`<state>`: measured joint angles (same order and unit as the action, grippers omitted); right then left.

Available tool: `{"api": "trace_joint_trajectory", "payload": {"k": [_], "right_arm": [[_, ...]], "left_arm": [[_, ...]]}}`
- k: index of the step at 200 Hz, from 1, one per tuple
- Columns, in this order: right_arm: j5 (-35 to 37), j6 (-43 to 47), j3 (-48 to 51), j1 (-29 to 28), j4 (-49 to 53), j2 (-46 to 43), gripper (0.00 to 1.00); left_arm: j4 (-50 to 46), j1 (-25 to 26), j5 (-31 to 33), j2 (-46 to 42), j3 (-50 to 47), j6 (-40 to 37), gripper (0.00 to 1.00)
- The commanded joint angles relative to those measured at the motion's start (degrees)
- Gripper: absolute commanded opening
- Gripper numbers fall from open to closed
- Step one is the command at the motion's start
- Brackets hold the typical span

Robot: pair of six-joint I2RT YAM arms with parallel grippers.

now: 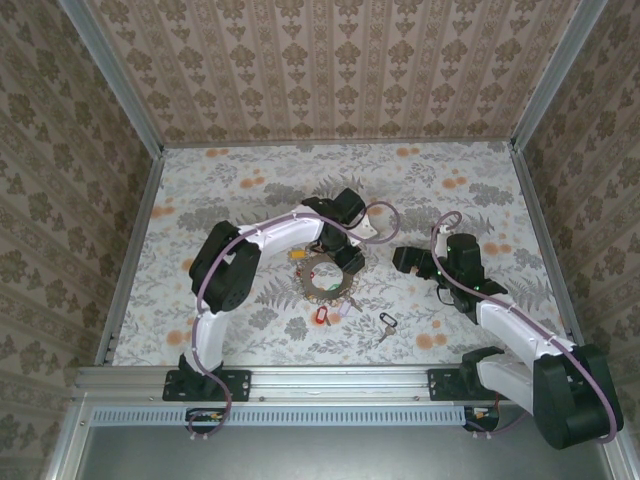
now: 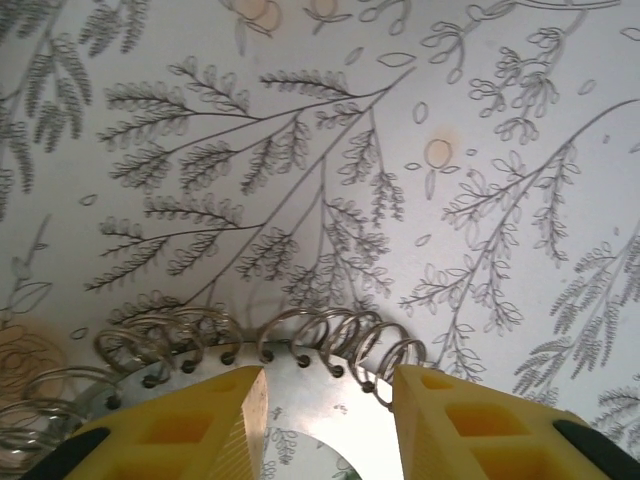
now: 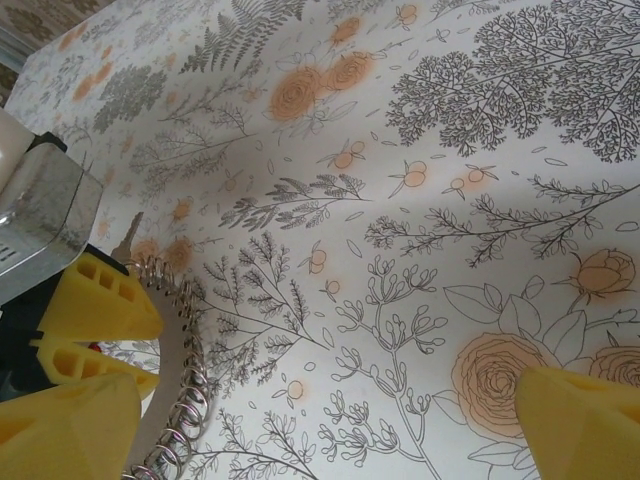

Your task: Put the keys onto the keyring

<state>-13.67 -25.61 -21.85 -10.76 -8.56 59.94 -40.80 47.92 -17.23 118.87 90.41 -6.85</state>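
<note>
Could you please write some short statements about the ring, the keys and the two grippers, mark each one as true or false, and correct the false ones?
1. The yellow fingers of the left gripper stand on either side of a stretch of the large dark metal ring edged with wire loops. True.
2. The small silver key with the black tag hangs on that ring. False: it lies on the floral tablecloth, apart from the ring, to its near right.
3. The right gripper is wide open, with nothing between its fingers. True.
4. The left gripper holds the key with the red tag. False: that key lies on the cloth on the near side of the ring.
</note>
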Motion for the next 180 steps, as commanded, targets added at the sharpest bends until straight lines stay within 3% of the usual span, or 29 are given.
{"api": "trace_joint_trajectory", "payload": {"k": [1, 45, 180], "right_arm": [[1.28, 0.78, -0.03, -0.28, 1.08, -0.99, 0.98], [1.59, 1.18, -0.57, -0.16, 1.78, -1.12, 0.98], [1.45, 1.37, -1.10, 0.39, 1.69, -1.25, 0.98]], "left_arm": [[-1.91, -0.08, -3.30, 1.59, 0.88, -2.31, 0.36], [-3.06, 0.06, -4.32, 2.77, 1.95, -3.32, 0.29], [-2.75, -0.20, -2.16, 5.58, 4.03, -3.84, 0.28]]}}
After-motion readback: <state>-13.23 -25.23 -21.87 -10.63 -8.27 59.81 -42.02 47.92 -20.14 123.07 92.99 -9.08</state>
